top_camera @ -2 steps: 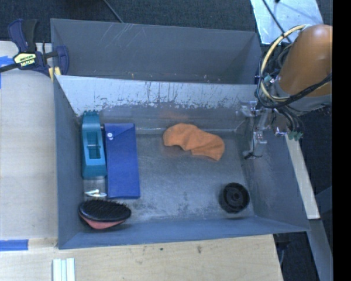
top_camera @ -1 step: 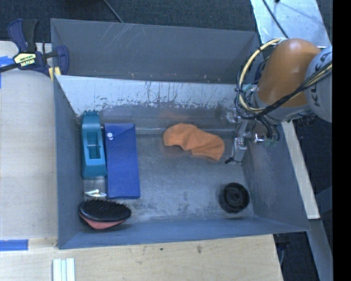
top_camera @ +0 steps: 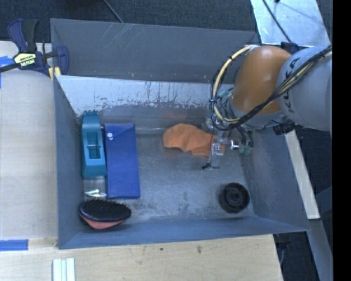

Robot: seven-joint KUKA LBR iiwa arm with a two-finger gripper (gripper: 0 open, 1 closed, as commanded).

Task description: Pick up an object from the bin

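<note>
My gripper (top_camera: pixel 213 157) hangs near the right side of the bin, its fingers pointing down at the right end of a crumpled orange cloth (top_camera: pixel 184 138). The cloth lies on the bin floor toward the back, just left of the fingers, and its right edge reaches them. Whether cloth sits between the fingers is unclear. A black round cap-like thing (top_camera: pixel 233 197) rests on the floor in front of the gripper, a short way apart from it.
Along the left wall lie a teal tape dispenser (top_camera: pixel 92 148), a blue flat box (top_camera: pixel 122 160) beside it, and a black brush with a pink underside (top_camera: pixel 104 213) in the front left corner. The arm with its orange cover and cables comes in from the right.
</note>
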